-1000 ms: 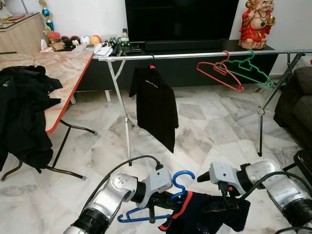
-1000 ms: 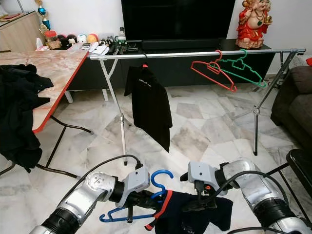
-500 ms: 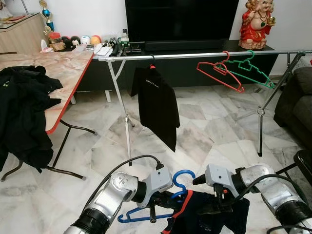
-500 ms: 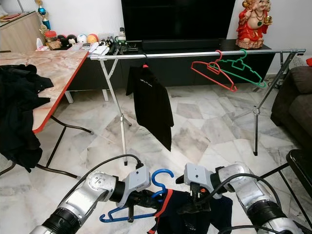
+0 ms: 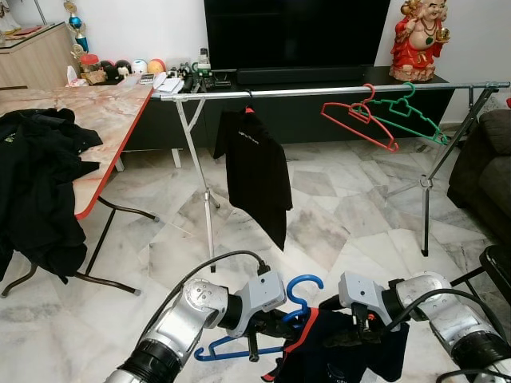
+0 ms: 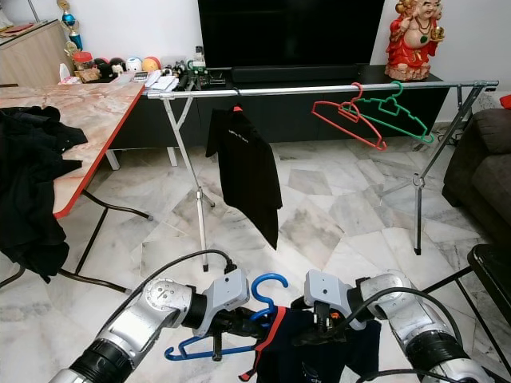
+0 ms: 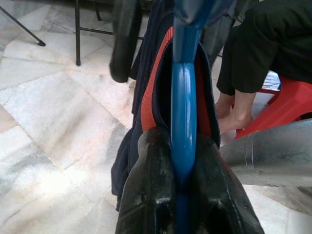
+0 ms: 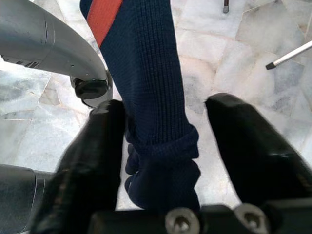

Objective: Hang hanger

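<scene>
- Leftmost: tabletop [image 5: 112,112], marbled with a red edge, black clothing [image 5: 36,187] heaped on it and spilling over the near side.
- Low left of centre: left gripper [image 5: 281,325], jaws clamped tight on blue hanger [image 5: 299,289]; hook curled upward, blue bar angled down and outward beneath the silver arm.
- Close-up from the left wrist: blue shaft pinched between both black fingers [image 7: 146,185], red-trimmed collar wrapped around it.
- Low centre: navy garment [image 5: 335,355] with red neckline, draped on the hanger and sagging above the marble floor [image 5: 335,215].
- Low right of centre: right gripper [image 5: 355,339], jaws parted wide, a fold of navy knit lying between them, touching one finger [image 8: 87,161] and apart from the other; not pinched.
- Behind, spanning the room: metal clothes rail [image 5: 319,90] on folding legs.
- Left part of rail: black shirt [image 5: 257,171] hanging.
- Right part of rail: red hanger [image 5: 359,120] and green hanger [image 5: 411,116], bare, side by side.
- Far right: red figurine [image 5: 421,38] on the dark TV console [image 5: 335,112].
</scene>
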Tool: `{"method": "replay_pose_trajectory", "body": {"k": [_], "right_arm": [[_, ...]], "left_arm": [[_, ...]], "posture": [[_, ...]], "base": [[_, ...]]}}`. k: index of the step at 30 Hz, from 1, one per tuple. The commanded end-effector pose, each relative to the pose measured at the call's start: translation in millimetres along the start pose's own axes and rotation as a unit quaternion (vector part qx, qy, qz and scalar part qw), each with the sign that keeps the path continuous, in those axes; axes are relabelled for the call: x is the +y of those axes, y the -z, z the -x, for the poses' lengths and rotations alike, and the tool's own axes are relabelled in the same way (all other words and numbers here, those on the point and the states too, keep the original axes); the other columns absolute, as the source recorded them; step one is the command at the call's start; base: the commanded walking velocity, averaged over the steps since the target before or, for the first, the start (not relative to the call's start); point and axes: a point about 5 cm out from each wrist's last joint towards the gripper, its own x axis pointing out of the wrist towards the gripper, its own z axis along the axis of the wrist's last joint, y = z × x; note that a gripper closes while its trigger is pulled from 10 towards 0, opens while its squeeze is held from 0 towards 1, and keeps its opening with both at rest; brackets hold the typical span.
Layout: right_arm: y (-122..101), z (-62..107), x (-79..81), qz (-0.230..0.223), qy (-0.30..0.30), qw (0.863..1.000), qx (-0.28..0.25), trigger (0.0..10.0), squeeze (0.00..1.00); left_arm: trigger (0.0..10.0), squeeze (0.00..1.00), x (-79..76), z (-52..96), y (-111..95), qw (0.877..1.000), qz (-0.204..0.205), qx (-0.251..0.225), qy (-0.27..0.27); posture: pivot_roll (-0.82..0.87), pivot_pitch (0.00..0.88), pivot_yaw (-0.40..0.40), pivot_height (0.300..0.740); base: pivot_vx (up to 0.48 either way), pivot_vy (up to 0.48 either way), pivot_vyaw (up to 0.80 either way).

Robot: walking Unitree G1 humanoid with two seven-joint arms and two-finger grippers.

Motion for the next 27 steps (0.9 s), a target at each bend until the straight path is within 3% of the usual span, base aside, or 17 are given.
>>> {"method": "replay_pose_trajectory", "body": {"k": [1,27], "right_arm": [[1.7,-3.2,2.5,-0.007,-0.002,1.000,-0.010,0.0,0.00],[3.5,-8.5,7.0,-0.032,-0.014,0.999,-0.030,0.0,0.00]], "left_arm": [[10.0,0.00,2.0,-0.3,-18.2,0.999,-0.029,-0.026,0.000],[10.0,0.00,0.6,-3.4,-31.6,0.998,-0.053,-0.046,0.004]], "posture": [[-0.05,0.006,-0.017,0.740],[-0.05,0.024,-0.014,0.740]], "base": [[0.000,0.000,0.00],[0.000,0.000,0.00]]}}
